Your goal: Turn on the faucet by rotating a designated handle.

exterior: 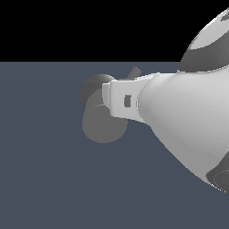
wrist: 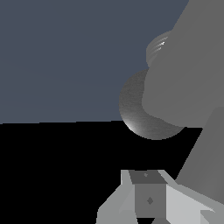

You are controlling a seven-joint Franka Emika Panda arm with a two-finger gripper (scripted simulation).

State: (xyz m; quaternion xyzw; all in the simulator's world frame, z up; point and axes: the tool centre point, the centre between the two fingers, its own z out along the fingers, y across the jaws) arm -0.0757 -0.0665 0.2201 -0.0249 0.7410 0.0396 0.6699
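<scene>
Floor: flat slate-blue, black beyond.
Faucet: grey cylinder (part hidden by the arm).
Handle: seemingly the stub above.
Gripper: jaw state cannot be told.

Handle mostly hidden behind arm; gripper fingertips perhaps hidden too
</scene>
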